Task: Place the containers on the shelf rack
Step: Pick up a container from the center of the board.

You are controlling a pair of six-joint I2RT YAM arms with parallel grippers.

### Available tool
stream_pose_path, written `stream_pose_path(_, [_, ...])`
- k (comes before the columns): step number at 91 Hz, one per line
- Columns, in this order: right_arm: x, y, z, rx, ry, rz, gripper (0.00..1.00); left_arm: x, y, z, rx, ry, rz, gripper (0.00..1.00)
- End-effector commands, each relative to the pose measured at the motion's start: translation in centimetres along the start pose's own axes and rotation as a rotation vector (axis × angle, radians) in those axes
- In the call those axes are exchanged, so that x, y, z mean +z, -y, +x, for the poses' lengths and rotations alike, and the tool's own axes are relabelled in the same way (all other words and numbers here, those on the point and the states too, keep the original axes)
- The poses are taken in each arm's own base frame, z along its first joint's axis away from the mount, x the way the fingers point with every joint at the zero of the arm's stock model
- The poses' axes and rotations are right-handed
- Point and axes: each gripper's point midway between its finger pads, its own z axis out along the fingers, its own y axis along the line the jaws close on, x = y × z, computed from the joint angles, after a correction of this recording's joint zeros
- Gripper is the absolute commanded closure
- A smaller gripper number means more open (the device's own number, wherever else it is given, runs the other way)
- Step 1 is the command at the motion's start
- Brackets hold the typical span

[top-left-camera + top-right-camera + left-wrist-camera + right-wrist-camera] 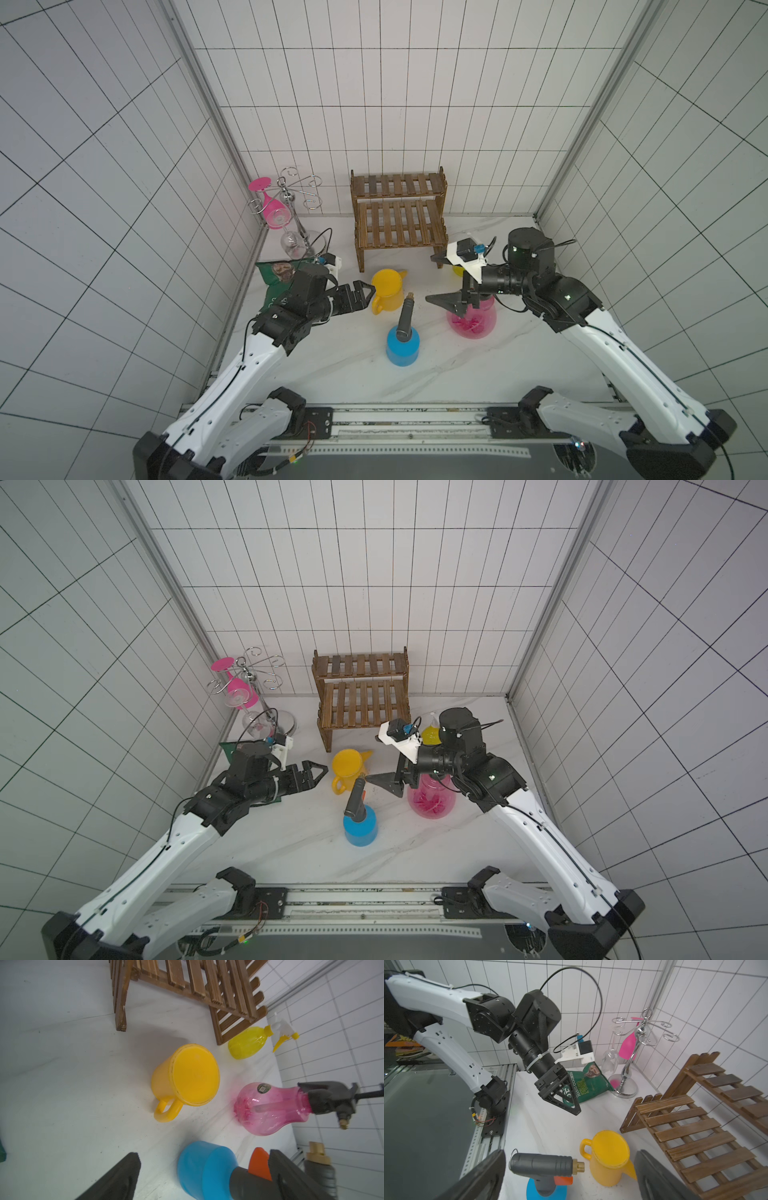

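Judging from the shelf rack (398, 226), whose two slatted tiers both carry nothing, the task has hardly begun: none of the four containers is placed, and all four are left to be moved. They stand on the tabletop (332, 365). The yellow watering can (386, 289) is just in front of the rack. The blue bottle (402, 347) is nearer to the robot, and the pink sprayer (471, 324) sits under the right arm. The small yellow bottle (246, 1043) is beside the rack's right leg.

The left gripper (369, 296) has its jaws apart and holds nothing; it is near the watering can. The right gripper (430, 277) is also spread wide and empty, above the space between the pink sprayer and the blue bottle.

Concerning writing, the green crisp bag (588, 1084) shows "HAND COOKED", and a smaller line ends in "& ONION". The round sticker (262, 1088) on the pink sprayer is too small to read.
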Motion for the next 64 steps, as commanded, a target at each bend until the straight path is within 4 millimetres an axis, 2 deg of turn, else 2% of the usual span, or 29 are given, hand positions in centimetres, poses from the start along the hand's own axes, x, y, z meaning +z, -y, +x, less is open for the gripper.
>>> stream_pose_path(1, [0.7, -0.3, 1.6, 0.02, -0.076, 0.005, 0.01, 0.2, -0.9, -0.8, 0.227, 0.031, -0.117, 0.02])
stream_pose_path(14, [0.9, 1.5, 1.3, 0.053, -0.064, 0.103, 0.01, 1.4, -2.2, -0.3, 0.281, 0.048, -0.162, 0.05])
stream_pose_path(23, [1.0, 2.3, 1.4, 0.048, -0.067, 0.138, 0.01, 2.1, -2.1, 0.2, 0.292, 0.066, -0.119, 0.13])
stream_pose_path(43, [1.0, 3.4, 1.5, 0.04, -0.067, 0.194, 0.01, 4.4, -1.4, 2.0, 0.335, 0.033, -0.068, 0.19])
stream_pose_path(55, [0.8, 3.8, 1.4, 0.038, -0.055, 0.226, 0.01, 5.9, -2.1, 3.0, 0.347, 0.004, -0.097, 0.23])
stream_pose_path(64, [0.7, 4.1, 1.4, 0.048, -0.046, 0.245, 0.01, 6.6, -2.8, 3.1, 0.346, 0.002, -0.124, 0.3])
